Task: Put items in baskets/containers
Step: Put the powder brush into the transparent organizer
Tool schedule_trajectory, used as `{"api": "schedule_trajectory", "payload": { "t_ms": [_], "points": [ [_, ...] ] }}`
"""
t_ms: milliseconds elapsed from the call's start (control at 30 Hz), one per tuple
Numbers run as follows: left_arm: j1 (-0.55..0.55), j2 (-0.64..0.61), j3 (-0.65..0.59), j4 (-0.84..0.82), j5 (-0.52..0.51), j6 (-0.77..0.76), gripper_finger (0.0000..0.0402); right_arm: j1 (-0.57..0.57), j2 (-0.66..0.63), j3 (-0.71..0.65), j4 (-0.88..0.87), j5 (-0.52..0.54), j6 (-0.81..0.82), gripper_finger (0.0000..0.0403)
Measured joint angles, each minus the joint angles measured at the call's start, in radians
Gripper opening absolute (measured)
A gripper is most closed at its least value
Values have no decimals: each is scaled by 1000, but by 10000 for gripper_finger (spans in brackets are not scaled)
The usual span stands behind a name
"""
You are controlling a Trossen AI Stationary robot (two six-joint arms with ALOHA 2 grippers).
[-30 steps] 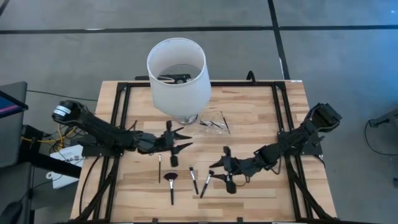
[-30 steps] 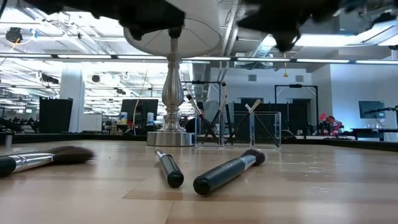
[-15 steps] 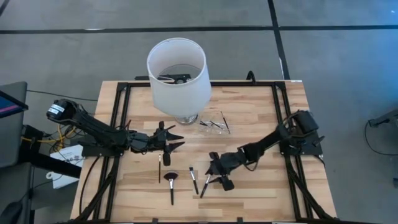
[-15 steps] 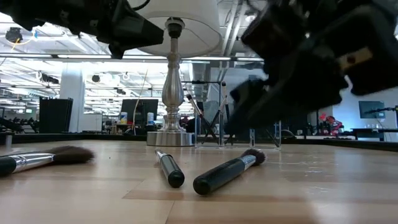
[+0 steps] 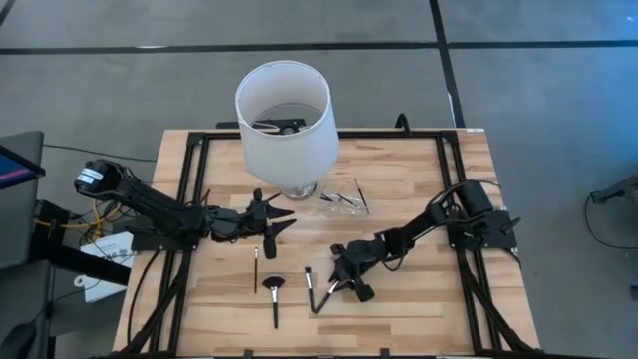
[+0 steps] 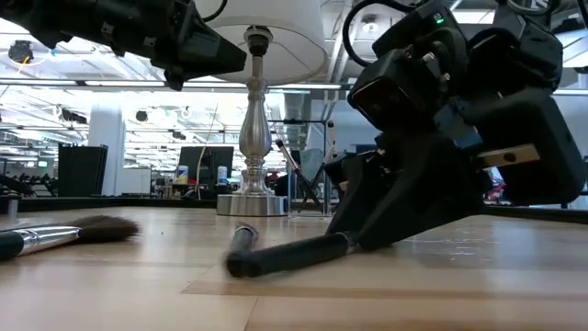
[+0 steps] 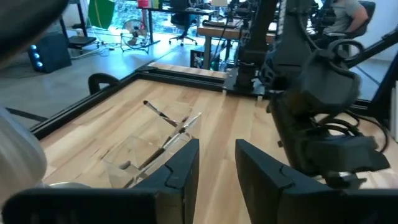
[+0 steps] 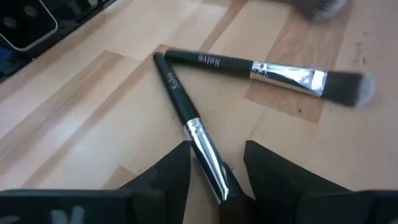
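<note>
Down low, right gripper [image 8: 214, 171] straddles a brush [image 8: 193, 134], tip hidden; left gripper [image 7: 214, 165] gapes empty.

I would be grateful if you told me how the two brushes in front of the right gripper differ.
One brush runs between the right gripper's fingers, its head hidden there; the other brush lies apart from the fingers, its head in plain view. The first is slimmer; the second has a wider ferrule and fluffy tip. They point different ways, handle ends meeting in a V. Both have black lettered handles and silver ferrules.
</note>
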Motion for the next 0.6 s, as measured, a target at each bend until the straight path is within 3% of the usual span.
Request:
{"api": "schedule_trajectory", "payload": {
  "t_ms": [267, 600],
  "points": [
    [21, 0, 0, 0, 5, -34, 102, -1, 1, -1, -17, 9, -12, 37],
    [21, 1, 1, 3, 246, -170, 102, -13, -111, -10, -84, 16, 86, 53]
  ]
}}
